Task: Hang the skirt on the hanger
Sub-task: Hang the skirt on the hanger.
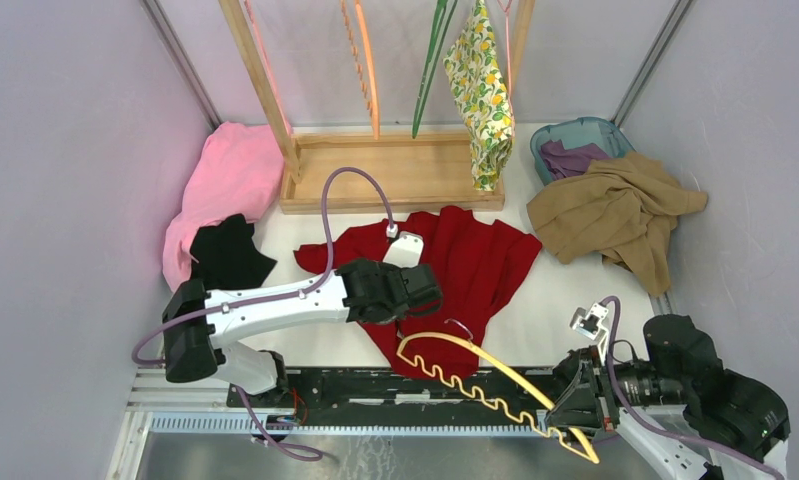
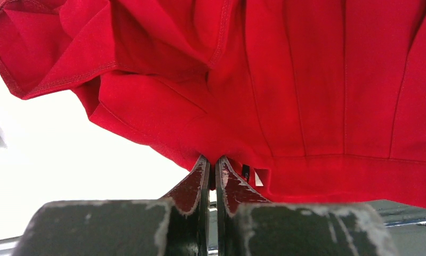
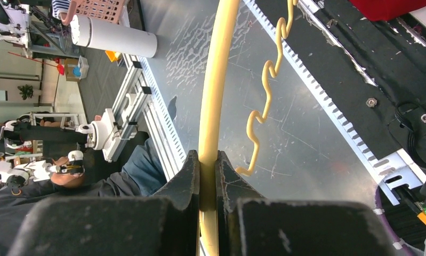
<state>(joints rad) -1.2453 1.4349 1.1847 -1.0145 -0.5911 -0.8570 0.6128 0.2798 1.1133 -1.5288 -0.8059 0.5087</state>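
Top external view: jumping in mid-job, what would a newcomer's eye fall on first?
The red garment spread in the middle, with the left gripper shut on its edge. Next, the yellow hanger in the air above the near rail, clamped in the right gripper. At the back, the lemon-print skirt hangs from the wooden rack.

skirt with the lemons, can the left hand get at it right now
Probably not as things stand: the left hand is shut on the red garment, and the skirt hangs from the wooden rack at the back, well beyond it.
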